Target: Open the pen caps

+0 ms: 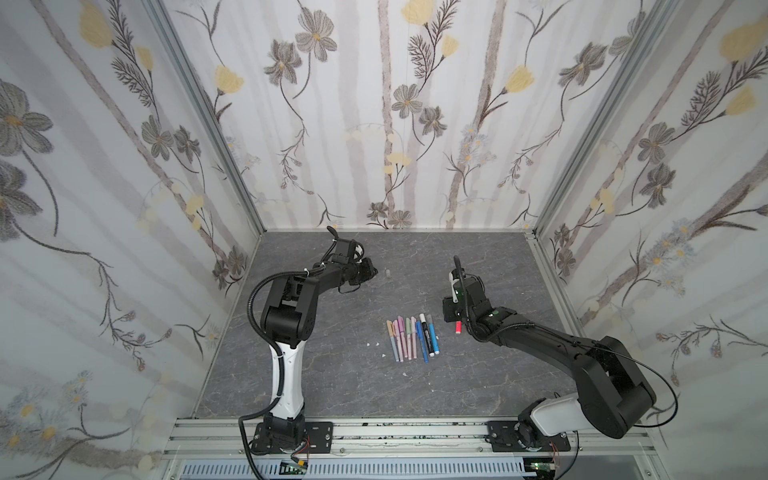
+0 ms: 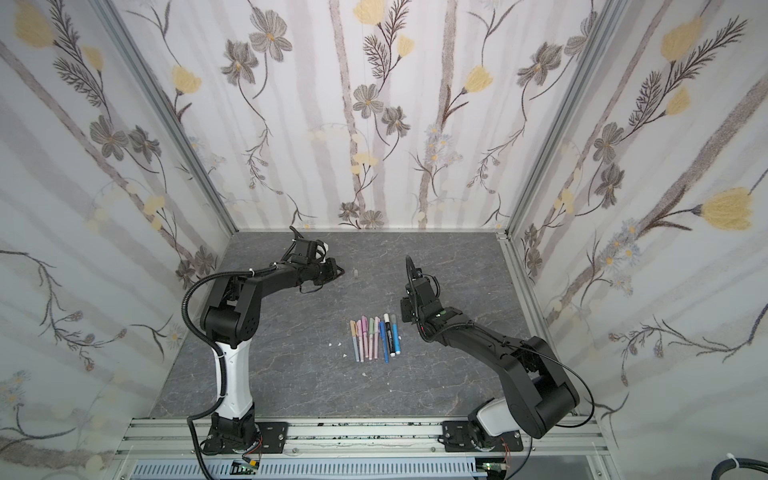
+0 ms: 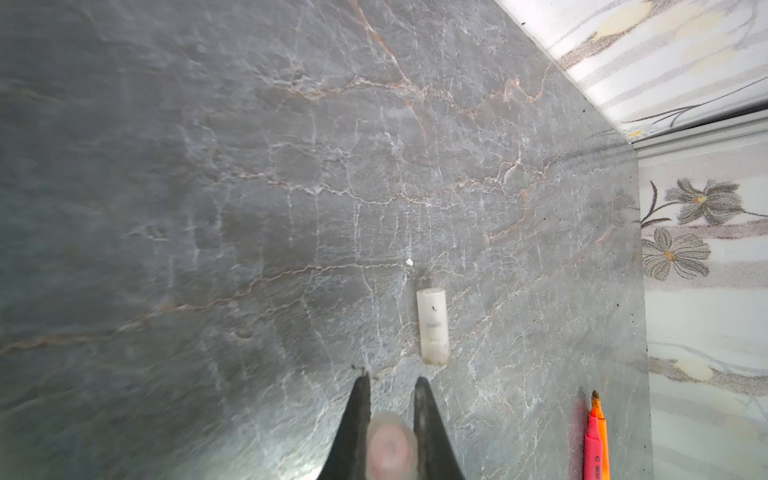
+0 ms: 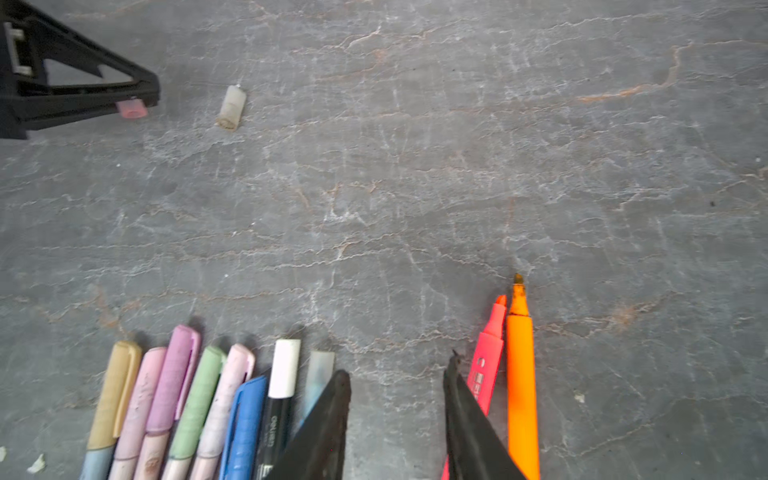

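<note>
Eight slim capped pens [image 1: 409,338], with pastel, blue and black barrels, lie side by side just below the middle of both top views on the grey marbled counter [image 1: 332,374]. Their long axes run nearly up and down the frame, slightly fanned. Each stubby plastic cap [image 4: 176,365] sits at the upper end and points toward the back wall, while the barrels trail toward the lower edge.

The right jaws stand open with nothing between them. In a top view they are just right of the row's capped ends, over an uncapped red marker [image 1: 458,327]. That marker lies just beside an uncapped orange marker [image 4: 521,374], and both tips point the same way as the caps. The black right arm [image 1: 540,336] is plainly the nearer one. By my judgement, a short sideways move toward frame left would put it over the closest pen, the light blue one with a translucent cap [image 4: 320,368], with the jaws closing across the barrel.

The left jaws are closed on a small pink plastic cap [image 4: 132,109], up and left of the row and well apart from it. A loose white cylindrical cap [image 1: 388,273] lies on the counter just to their right.
</note>
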You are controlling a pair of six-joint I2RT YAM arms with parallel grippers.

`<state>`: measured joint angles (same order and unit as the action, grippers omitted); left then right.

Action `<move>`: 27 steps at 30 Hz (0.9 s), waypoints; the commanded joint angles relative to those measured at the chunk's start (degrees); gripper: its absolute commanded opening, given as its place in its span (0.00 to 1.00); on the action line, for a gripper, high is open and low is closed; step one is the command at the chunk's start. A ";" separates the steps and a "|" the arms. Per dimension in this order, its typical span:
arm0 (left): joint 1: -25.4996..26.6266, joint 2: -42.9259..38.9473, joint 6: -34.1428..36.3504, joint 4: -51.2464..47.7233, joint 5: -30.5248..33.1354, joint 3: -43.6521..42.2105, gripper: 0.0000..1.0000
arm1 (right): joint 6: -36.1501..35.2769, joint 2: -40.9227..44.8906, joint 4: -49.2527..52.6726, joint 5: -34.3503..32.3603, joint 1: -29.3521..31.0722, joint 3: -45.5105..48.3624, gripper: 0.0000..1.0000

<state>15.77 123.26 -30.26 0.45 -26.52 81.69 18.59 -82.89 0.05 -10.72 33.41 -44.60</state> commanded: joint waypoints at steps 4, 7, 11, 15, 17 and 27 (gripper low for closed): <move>0.58 2.57 -2.33 3.83 -2.22 1.65 0.06 | 3.57 -2.33 -2.27 4.12 2.89 0.76 0.39; 0.99 3.47 -2.67 4.34 -2.30 1.89 0.07 | 4.50 -4.52 -1.64 4.12 4.17 0.14 0.39; 1.15 4.12 -3.07 4.91 -2.64 1.81 0.10 | 5.77 -7.45 -0.48 3.62 5.61 -0.57 0.38; 1.29 4.30 -3.13 5.43 -2.76 1.22 0.13 | 7.01 -8.14 0.12 3.51 6.43 -0.50 0.37; 1.45 4.52 -3.10 5.53 -2.92 1.10 0.14 | 7.53 -8.14 0.30 3.29 6.80 -0.10 0.37; 1.59 4.66 -3.68 7.01 -3.27 0.58 0.18 | 9.25 -8.12 1.04 2.31 8.42 1.01 0.36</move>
<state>17.26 127.68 -33.32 5.43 -29.17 82.52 26.55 -90.83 0.40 -7.70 41.43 -43.79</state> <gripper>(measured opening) 0.179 0.354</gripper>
